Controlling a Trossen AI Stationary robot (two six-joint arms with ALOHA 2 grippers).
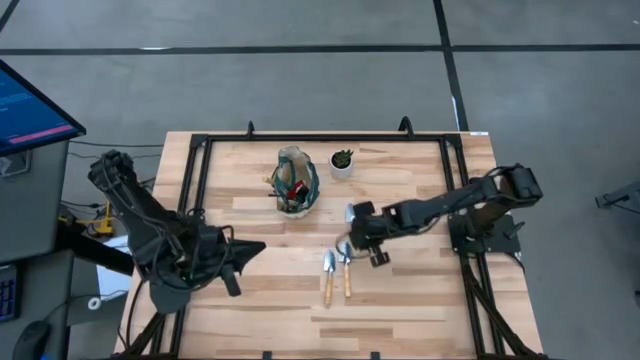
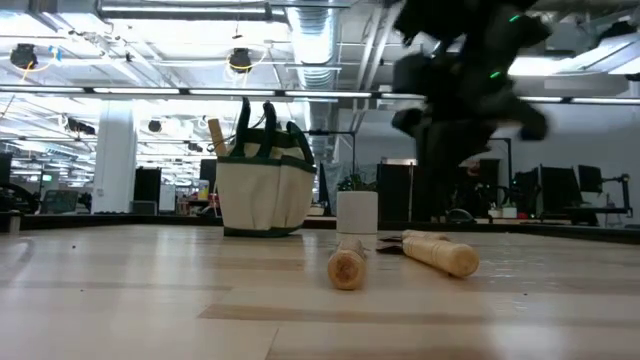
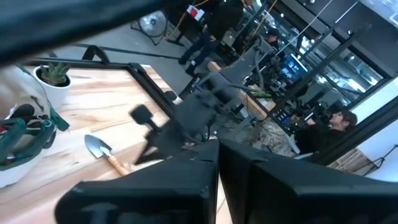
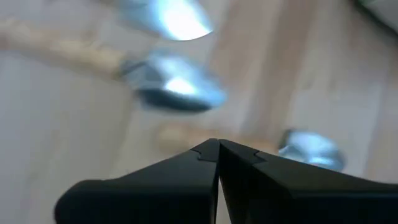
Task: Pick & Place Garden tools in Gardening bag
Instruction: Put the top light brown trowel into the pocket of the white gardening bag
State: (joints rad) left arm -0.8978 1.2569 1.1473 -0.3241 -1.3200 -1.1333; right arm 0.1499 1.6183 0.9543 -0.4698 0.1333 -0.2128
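Hovering just above the silver heads of the tools, the right gripper has its fingers pressed fully together and holds nothing. Two small trowels with silver metal blades and light wooden handles lie side by side on the pale wooden worktop, near its middle, handles pointing toward the front edge. The small beige canvas gardening bag with green trim stands upright farther back, well apart from them, already holding a red item and some dark tools (which ones exactly is hard to tell). A small white pot with a dark plant sits just beside the bag. The left gripper waits at the left front of the worktop, fingers shut and empty.

By my reading, the step in hand is the approach to the next trowel. The next move calls for spreading the fingers, lowering them around one handle or neck without nudging its neighbour, then closing.
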